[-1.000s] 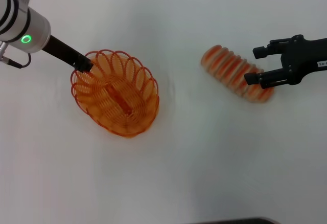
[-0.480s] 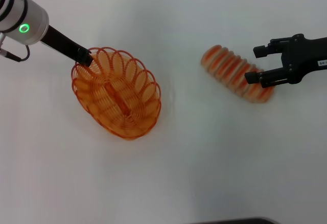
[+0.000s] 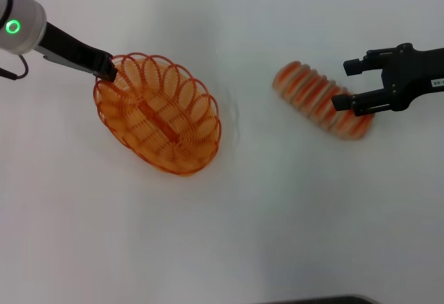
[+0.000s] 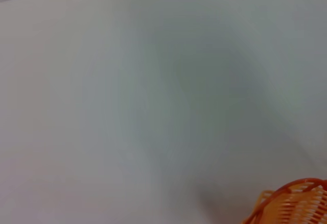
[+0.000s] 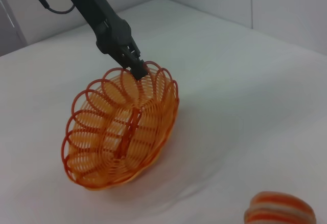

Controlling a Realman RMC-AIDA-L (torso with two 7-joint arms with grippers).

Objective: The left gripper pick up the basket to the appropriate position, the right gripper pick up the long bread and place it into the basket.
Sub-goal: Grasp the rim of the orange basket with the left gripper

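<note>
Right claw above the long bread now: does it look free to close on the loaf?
Probably yes. The right claw is open and hovers above the near end of the long bread, with nothing else around it; the basket, held by the left claw, is well clear.

You see a plain white cloth-covered tabletop (image 3: 229, 234) under soft, even light, with pale grey wall panels (image 5: 286, 4) behind it.

Glossy orange wire basket (image 3: 159, 115); matt ridged bread (image 3: 319, 99).

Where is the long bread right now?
In the head view the long bread lies on the white table at the robot's right, apart from the basket, with the open right gripper at its outer end.
</note>
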